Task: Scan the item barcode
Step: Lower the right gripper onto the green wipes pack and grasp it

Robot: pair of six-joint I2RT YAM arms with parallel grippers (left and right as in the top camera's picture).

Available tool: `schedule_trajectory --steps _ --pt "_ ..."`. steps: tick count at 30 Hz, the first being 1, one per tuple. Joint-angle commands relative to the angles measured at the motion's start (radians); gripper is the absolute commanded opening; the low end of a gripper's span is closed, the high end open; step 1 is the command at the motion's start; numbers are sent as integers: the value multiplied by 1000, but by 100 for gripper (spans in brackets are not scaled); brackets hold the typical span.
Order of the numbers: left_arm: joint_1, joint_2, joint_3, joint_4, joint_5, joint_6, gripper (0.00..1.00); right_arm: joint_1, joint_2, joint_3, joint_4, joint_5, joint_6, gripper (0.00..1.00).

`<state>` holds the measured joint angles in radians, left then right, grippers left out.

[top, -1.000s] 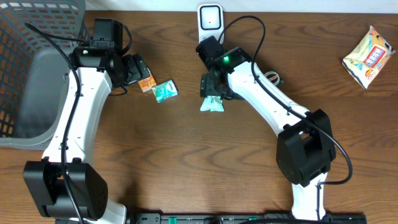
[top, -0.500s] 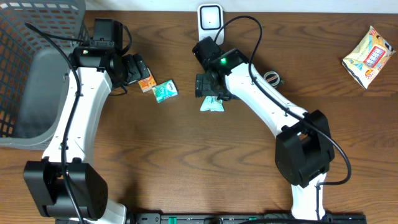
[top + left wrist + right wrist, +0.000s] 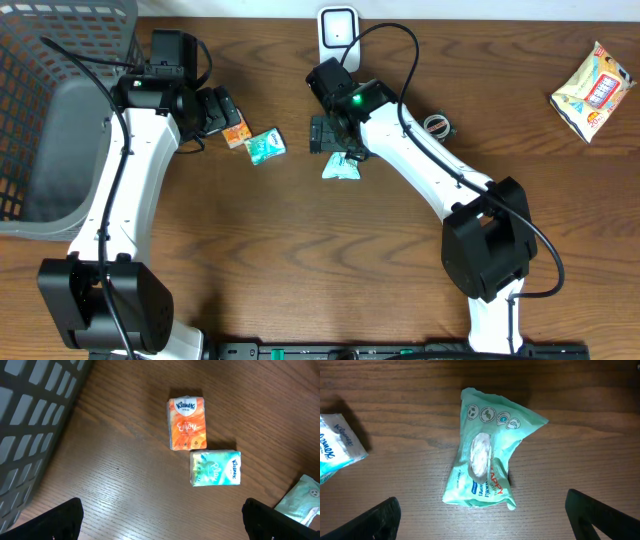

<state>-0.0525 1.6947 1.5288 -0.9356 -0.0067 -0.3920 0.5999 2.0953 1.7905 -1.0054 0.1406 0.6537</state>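
Obs.: the wipes packet [image 3: 485, 465], taken to be the item to scan, lay flat on the desk [image 3: 300, 260], crumpled, with its flap label facing up. Nothing was holding it. It sat in front of the scanner [image 3: 338, 30], near it but apart, and the scanner stood upright at the back edge of the desk.

Right gripper [image 3: 481, 504]: jaws spread wide and empty, poised directly over the packet, with one fingertip showing at each side of it in the wrist view. Judgement: the wide spread suited straddling the packet across its narrow waist, so this reads as the set-up for a pick.

No barcode could be made out on the upper face. Judgement: it may be on the underside, in which case the packet would need lifting and turning toward the scanner window.

Left gripper [image 3: 161, 510]: jaws also wide and empty, hovering near the orange tissue pack [image 3: 187, 424] and the teal tissue pack [image 3: 215, 467]. The two packs lay corner to corner just beside each other. They touched at the corners.

The basket [image 3: 40, 100] stood at the left edge beside the left arm. Judgement: probably the drop point for scanned items. A snack bag [image 3: 593, 90] lay well apart at the far right, out of either gripper's way.

Risk (judgement): the soft, creased film could buckle or slip in a pinch.
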Motion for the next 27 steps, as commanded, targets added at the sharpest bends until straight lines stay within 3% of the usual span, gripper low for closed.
schedule_trajectory --steps 1,4,9,13,20,27 --pt "3 5 5 -3 -13 6 100 3 -14 -1 7 33 -3 99" --pt "3 5 5 -3 -13 6 100 4 -14 -5 7 34 31 99" --pt "3 5 5 -3 -13 6 100 2 -14 -37 10 68 31 86" --pt "3 5 5 -3 -13 6 100 -15 -14 -104 64 63 78 85" --pt "3 5 5 -3 -13 6 100 -31 -14 -217 246 -72 40 62" --pt "3 5 5 -3 -13 6 100 -26 -14 -280 318 -60 40 52"
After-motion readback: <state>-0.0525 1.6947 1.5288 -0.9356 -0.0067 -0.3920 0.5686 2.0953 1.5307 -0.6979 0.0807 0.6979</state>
